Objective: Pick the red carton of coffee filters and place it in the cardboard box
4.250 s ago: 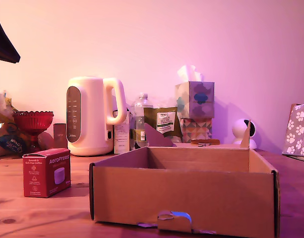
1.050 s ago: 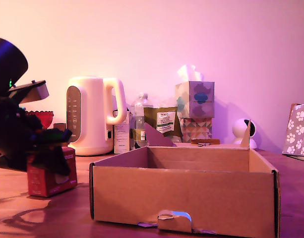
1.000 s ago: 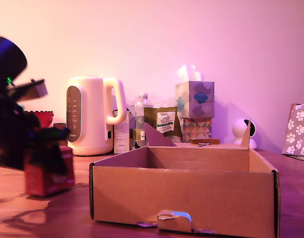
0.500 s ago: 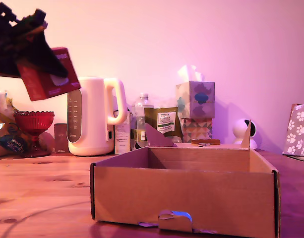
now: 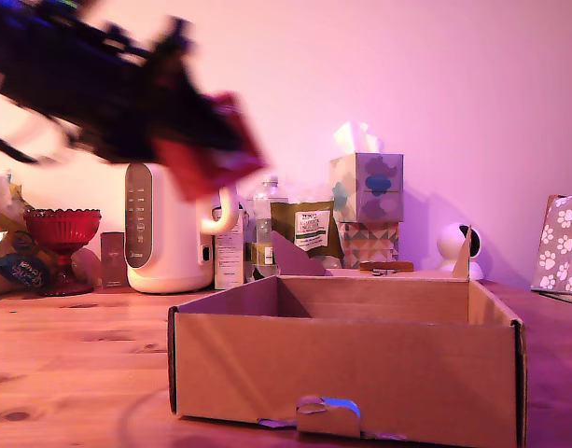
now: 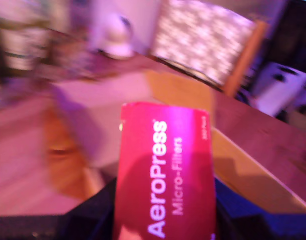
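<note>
The red carton of coffee filters (image 5: 211, 170) hangs in the air, blurred by motion, in front of the kettle's upper part and left of the cardboard box (image 5: 346, 359) in the exterior view. My gripper (image 5: 188, 145) is shut on it, with the dark arm stretching in from the exterior view's upper left. In the wrist view the carton (image 6: 165, 185) fills the foreground with white "AeroPress Micro-Filters" lettering, dark fingers (image 6: 88, 222) beside it. The brown cardboard box (image 6: 182, 95) shows blurred beyond it. The box stands on the wooden table and nothing shows inside it.
Behind the box, along the wall, stand a white kettle (image 5: 169, 233), a red glass goblet (image 5: 63, 229), a bottle, a green packet (image 5: 309, 229), a patterned tissue box (image 5: 367, 187) and a small white camera (image 5: 453, 245). A paw-print bag (image 5: 561, 245) sits at the exterior view's right.
The gripper closed on the carton on the table at the left, raised it high, and has now swung it rightward toward the box, in front of the kettle.
</note>
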You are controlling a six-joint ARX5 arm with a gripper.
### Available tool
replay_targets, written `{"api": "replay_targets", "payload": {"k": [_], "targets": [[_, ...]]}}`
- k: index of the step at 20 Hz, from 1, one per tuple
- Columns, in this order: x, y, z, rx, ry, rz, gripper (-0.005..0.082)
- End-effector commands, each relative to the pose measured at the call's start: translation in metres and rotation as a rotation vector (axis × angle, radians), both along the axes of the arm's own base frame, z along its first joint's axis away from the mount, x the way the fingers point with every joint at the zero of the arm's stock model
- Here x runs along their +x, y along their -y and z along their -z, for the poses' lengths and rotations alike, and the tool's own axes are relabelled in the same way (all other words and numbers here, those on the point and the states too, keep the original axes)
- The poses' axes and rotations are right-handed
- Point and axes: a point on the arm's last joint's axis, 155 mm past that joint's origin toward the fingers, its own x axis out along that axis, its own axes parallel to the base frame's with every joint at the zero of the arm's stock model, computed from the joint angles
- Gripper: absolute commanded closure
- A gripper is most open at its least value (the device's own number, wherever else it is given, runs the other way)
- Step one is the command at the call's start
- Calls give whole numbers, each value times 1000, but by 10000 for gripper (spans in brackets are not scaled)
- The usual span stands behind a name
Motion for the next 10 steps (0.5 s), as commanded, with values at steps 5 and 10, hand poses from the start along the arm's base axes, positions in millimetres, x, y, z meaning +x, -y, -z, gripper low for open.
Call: {"api": "replay_targets", "payload": {"k": [5,10], "targets": [[2,52,0,3,-3,88,614],[7,75,29,122,-123,118,614]]}}
